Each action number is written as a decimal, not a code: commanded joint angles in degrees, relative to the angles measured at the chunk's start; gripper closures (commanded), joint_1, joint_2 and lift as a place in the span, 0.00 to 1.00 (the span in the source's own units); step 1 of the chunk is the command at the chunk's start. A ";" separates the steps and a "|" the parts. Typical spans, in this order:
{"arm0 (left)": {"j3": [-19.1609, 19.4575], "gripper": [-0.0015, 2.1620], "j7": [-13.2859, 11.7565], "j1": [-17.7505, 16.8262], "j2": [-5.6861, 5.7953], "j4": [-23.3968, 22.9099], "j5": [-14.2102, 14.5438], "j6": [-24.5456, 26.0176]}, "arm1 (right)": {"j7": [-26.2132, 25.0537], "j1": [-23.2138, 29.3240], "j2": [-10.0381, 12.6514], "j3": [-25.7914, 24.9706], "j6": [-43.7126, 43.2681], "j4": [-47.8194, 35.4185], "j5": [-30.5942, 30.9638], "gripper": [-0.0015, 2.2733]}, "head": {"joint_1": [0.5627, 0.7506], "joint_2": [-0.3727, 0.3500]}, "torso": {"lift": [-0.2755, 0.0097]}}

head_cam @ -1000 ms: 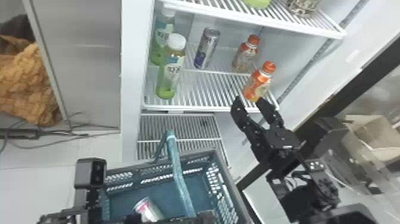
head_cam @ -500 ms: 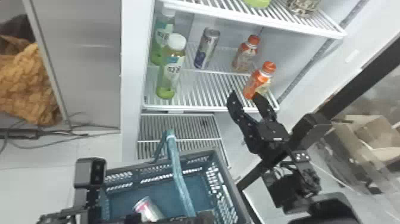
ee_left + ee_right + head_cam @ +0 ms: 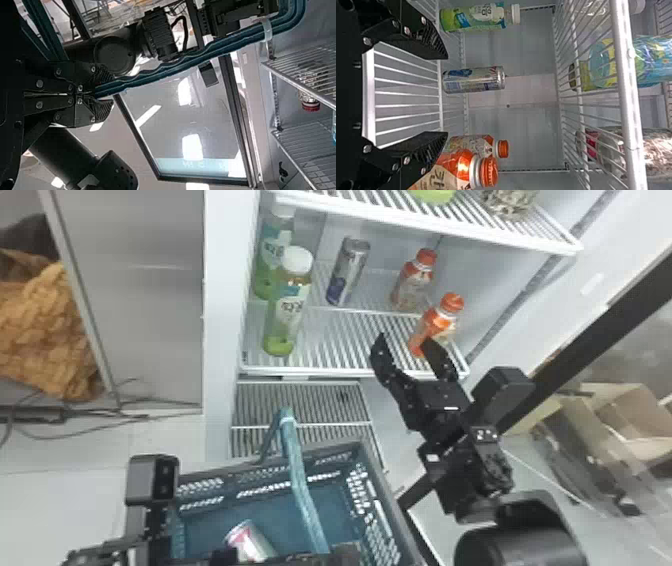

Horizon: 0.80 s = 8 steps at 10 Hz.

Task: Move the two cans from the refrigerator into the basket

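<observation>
The second can, a silver metal cylinder with blue print (image 3: 348,270), stands on the white wire shelf (image 3: 340,340), in the upper middle of the head view. The right gripper (image 3: 404,340) is right of the frame's centre, near the shelf's front edge; its two black fingers are spread wide and have nothing between them. The other can, silver with pink (image 3: 252,544), lies in the dark teal plastic basket (image 3: 320,447) at the bottom of the frame. There the left gripper (image 3: 104,93) has its fingers closed around the teal handle (image 3: 300,480), and this grip should be kept firm.

For a good reach, I would first move the right gripper a little toward the frame's left, because one finger is very near the front orange-capped bottle (image 3: 432,325); if they touch, I cannot tell. Then it should go deeper in a straight line, passing beside the tall green bottle with white cap (image 3: 287,315), and close softly at the can's middle. A small lift before pulling back would probably avoid scraping the wires.
</observation>
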 commanded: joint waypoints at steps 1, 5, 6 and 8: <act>-0.18 0.54 0.00 -0.22 0.13 0.15 0.11 0.00 | -0.09 -2.21 -0.36 0.86 -1.30 2.48 0.16 0.09 | 0.70 0.03 | 0.00; -0.41 0.54 0.00 -0.36 0.22 0.29 0.23 0.00 | -0.26 -8.68 -1.24 2.80 -3.41 9.37 0.39 0.07 | 0.70 0.03 | 0.00; -0.52 0.54 0.00 -0.50 0.22 0.43 0.23 0.00 | -0.35 -10.09 -1.42 3.15 -3.55 10.50 0.50 0.06 | 0.70 0.03 | 0.00; -0.52 0.54 0.00 -0.50 0.13 0.43 0.23 0.14 | -0.44 -13.32 -1.77 4.17 -4.96 13.87 0.62 0.04 | 0.70 0.03 | 0.00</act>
